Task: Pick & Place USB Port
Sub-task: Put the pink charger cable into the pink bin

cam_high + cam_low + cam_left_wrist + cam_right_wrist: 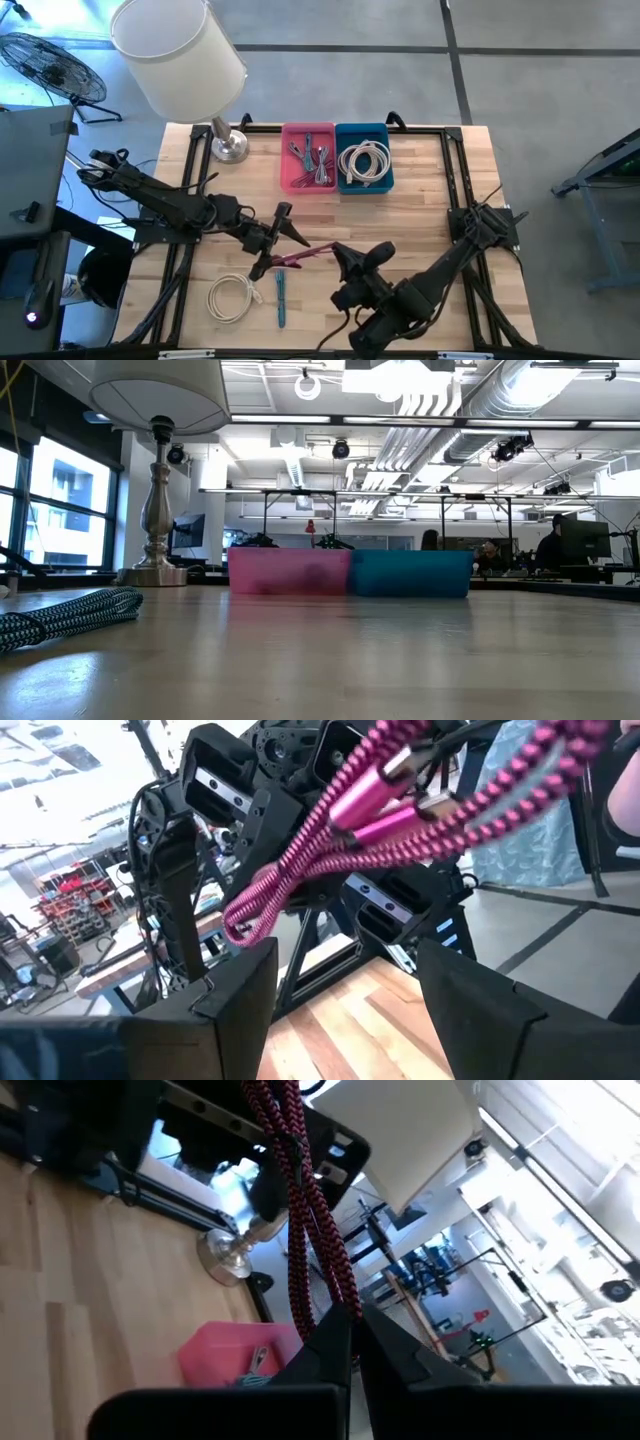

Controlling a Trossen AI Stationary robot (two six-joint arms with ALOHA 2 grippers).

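Pink cable (305, 255) midair, right gripper (337, 250) clamped

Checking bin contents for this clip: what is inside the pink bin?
The pink bin holds a tangle of cables, pink and grey, seen from above. What lies beneath them is covered. The blue bin beside it holds a coiled white cable.

You will find no readable text, label, brand, number or sign in any view: the pink bin (308, 158), the blue bin (363, 157), the lamp shade (177, 52) and the wooden table (420, 215) carry no lettering you can make out.
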